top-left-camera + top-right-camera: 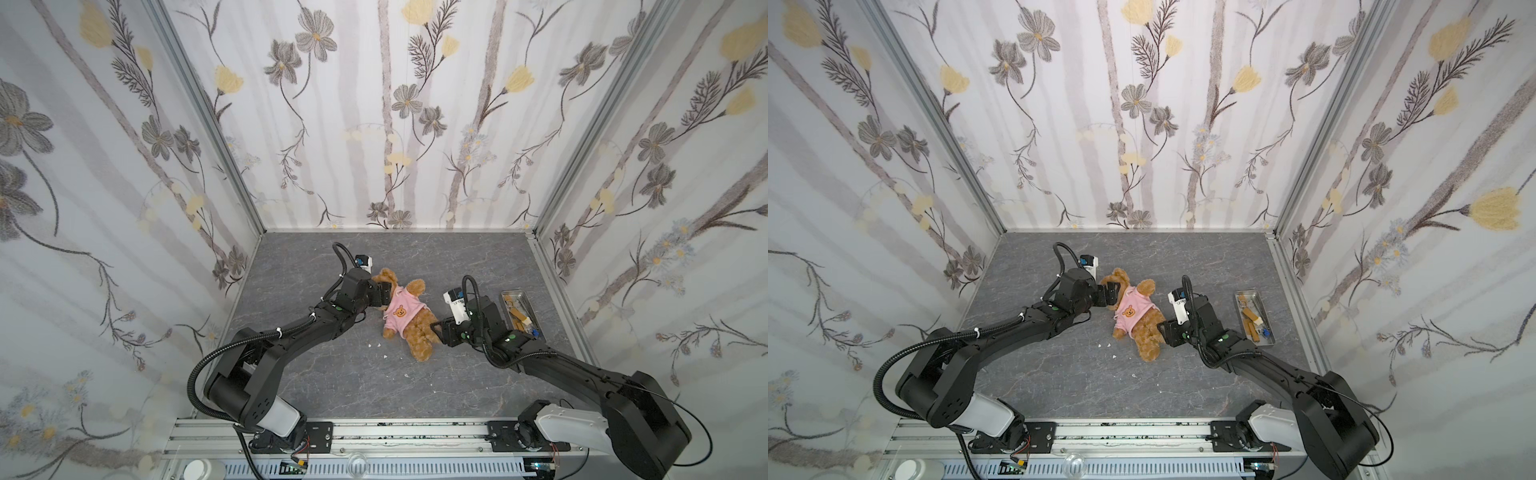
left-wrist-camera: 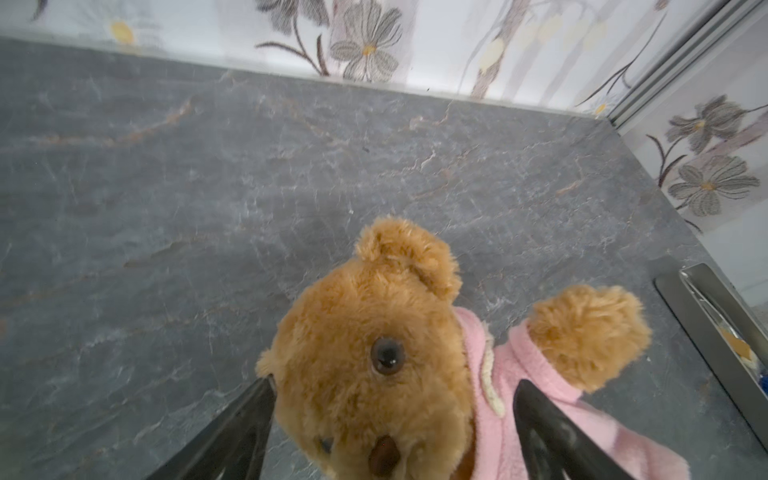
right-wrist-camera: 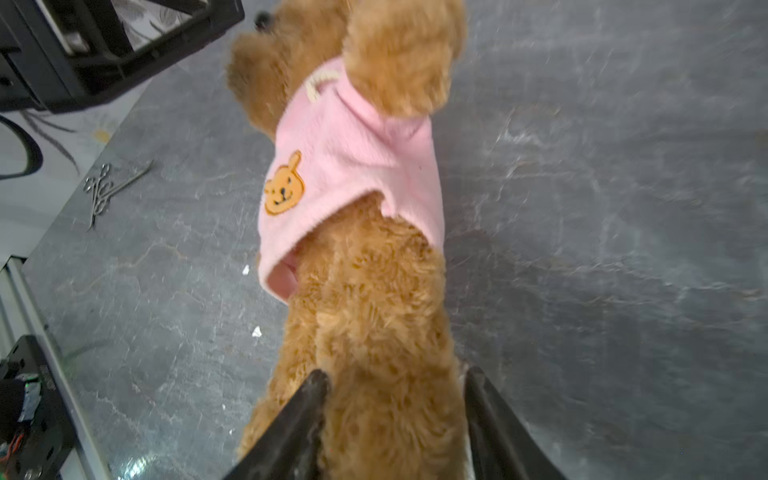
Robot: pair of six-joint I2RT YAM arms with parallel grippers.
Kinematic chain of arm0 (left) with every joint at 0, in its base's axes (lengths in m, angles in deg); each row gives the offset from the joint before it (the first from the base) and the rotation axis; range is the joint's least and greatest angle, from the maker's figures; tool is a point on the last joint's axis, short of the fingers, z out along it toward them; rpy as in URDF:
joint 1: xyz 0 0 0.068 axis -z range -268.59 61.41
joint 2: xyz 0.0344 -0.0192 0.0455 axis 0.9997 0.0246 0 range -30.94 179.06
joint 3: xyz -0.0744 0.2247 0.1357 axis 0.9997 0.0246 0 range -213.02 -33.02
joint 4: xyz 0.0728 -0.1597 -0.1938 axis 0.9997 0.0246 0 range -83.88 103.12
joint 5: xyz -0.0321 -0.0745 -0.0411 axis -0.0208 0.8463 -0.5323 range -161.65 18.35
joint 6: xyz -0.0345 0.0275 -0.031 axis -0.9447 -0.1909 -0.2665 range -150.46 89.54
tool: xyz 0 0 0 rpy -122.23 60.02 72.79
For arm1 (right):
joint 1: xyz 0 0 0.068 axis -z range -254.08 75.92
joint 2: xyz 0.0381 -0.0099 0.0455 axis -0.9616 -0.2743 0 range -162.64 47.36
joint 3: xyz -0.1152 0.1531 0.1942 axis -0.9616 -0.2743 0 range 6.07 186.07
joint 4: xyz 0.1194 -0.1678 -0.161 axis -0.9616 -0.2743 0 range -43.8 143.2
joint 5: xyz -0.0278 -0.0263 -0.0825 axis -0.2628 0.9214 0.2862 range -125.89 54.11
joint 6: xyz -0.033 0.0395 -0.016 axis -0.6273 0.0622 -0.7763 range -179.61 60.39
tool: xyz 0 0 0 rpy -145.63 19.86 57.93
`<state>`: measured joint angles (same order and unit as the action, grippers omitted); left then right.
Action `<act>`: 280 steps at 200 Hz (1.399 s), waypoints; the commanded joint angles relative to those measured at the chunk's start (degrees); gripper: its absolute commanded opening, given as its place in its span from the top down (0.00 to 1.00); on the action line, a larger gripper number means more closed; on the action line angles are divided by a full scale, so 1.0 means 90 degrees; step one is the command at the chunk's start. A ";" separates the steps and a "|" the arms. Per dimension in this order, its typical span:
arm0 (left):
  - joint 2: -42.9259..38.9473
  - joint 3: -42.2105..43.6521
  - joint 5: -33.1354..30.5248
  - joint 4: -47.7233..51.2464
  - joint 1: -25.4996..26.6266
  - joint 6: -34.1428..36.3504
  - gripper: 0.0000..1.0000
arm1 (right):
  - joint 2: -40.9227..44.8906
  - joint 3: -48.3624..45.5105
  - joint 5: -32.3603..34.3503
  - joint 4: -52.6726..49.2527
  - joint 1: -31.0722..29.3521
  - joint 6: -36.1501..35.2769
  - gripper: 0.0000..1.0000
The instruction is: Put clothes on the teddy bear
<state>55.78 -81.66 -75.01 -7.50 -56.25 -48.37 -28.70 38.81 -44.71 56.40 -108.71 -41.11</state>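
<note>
Left jaws: spread wide astride the head of the teddy bear [image 2: 365, 316]. One finger [image 2: 245, 419] touches the cheek under an ear, and the other lies over the shoulder of the pink hoodie [image 2: 498, 399]. No clamp on the head shows.
Right jaws: about half spread, with the fingers [image 3: 307, 399] on both sides of the bear's lower body, not yet closed on it.
Teddy bear: on its back in the middle of the surface [image 1: 374, 374] in both top views. Its head points to the far left at the left jaws, and its legs [image 1: 422, 345] run toward the near right.
Hoodie: covers the chest, with the hem above the belly and the bear-face patch [image 3: 284, 187] facing up. One bare arm [image 1: 417, 286] sticks out toward the back wall.
Crumbs: a few white bits [image 1: 373, 345] lie on the surface near the bear's legs.
Tray: a metal tray [image 1: 536, 313] sits to the right of the right arm, well apart from the bear, with small items inside.
</note>
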 commanded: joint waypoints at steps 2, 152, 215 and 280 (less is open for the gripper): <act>-0.0263 -0.0008 -0.0426 -0.0058 0.0269 0.0395 0.12 | 0.0194 0.0201 0.0604 0.0113 0.0033 -0.0200 0.39; 0.0999 0.0059 -0.0443 -0.0712 0.2073 0.0935 0.63 | -0.1813 0.0303 -0.1322 0.1808 0.0481 0.0804 0.44; 0.0866 0.0522 -0.0064 -0.1034 0.2229 0.1274 1.00 | -0.2066 -0.0318 -0.1292 0.3490 0.0484 0.2140 0.82; 0.0166 0.1332 0.1561 -0.1346 0.2234 0.2727 1.00 | -0.1746 -0.1161 -0.0127 0.5051 0.0258 0.3758 1.00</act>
<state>59.08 -71.76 -69.89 -17.76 -36.30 -30.54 -44.78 29.34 -52.33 91.40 -105.72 -14.77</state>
